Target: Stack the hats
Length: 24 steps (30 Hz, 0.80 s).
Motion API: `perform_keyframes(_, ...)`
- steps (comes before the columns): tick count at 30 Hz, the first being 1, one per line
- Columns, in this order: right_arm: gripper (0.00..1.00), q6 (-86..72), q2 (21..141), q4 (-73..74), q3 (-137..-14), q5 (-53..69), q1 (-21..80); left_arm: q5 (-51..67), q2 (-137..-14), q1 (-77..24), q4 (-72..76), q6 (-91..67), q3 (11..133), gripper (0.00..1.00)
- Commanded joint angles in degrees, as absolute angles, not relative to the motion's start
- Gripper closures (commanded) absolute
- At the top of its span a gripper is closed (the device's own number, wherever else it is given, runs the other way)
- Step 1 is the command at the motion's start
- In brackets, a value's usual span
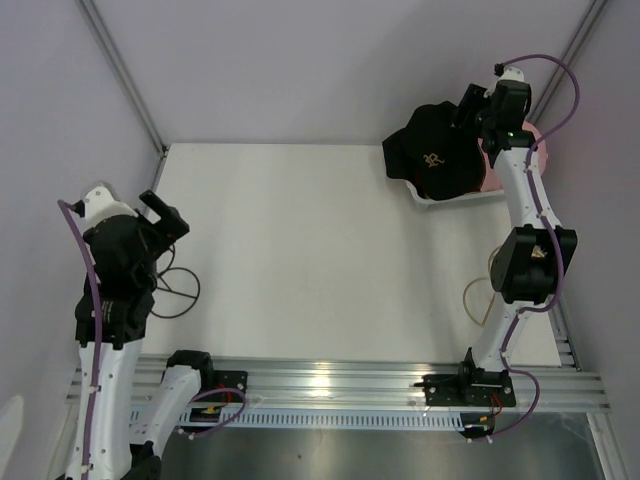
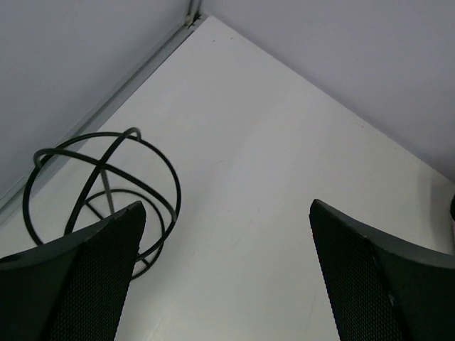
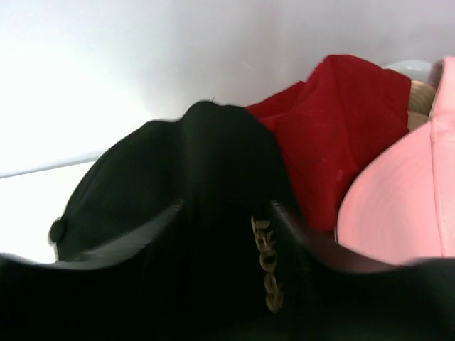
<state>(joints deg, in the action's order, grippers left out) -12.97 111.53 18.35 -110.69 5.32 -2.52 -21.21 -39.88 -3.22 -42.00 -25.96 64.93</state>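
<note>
My right gripper (image 1: 470, 112) is at the far right corner, opening around a fold of the black hat (image 1: 435, 155), which has a gold logo and hangs over the white basket (image 1: 440, 203). In the right wrist view the black hat (image 3: 170, 177) fills the space between my fingers (image 3: 142, 227). A red hat (image 3: 334, 135) and a pink hat (image 3: 398, 206) lie beyond it, and a bit of tan shows at the far right (image 3: 421, 96). Pink fabric also shows beside the arm (image 1: 491, 178). My left gripper (image 1: 163, 213) is open and empty over the table's left side (image 2: 227, 213).
A black wire stand stands on the table by the left gripper, also visible from above (image 1: 178, 290). A tan wire stand is near the right arm's base. Grey walls close in the table at the back and sides.
</note>
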Motion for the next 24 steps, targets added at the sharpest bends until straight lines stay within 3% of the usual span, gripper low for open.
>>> perform_keyframes(1, 0.36, -11.69, 110.3, 16.08, -111.09, 7.21, -2.29, -29.0, -43.58, -2.29, -49.12, -29.88, 67.06, 0.0)
perform_keyframes(7, 0.15, -10.9, 110.83, 16.79, -110.13, 8.17, -2.37, -29.0, -50.61, -2.29, -53.87, -34.7, 68.03, 0.01)
perform_keyframes(18, 0.07, -9.58, 109.51, 15.64, -108.02, 8.18, -2.72, -37.43, -58.08, -2.02, -50.89, -45.08, 64.25, 0.01)
perform_keyframes(21, 0.05, -9.14, 109.07, 15.82, -107.58, 7.47, -2.9, -37.8, -58.54, -1.06, -47.04, -45.53, 61.45, 0.16)
perform_keyframes(22, 0.05, -9.05, 108.99, 15.91, -107.58, 7.38, -2.99, -37.1, -58.62, -0.71, -44.67, -45.09, 61.09, 0.25)
perform_keyframes(24, 0.05, -8.96, 108.64, 16.0, -107.58, 7.47, -3.16, -35.95, -58.71, -0.26, -42.9, -44.3, 60.21, 0.33)
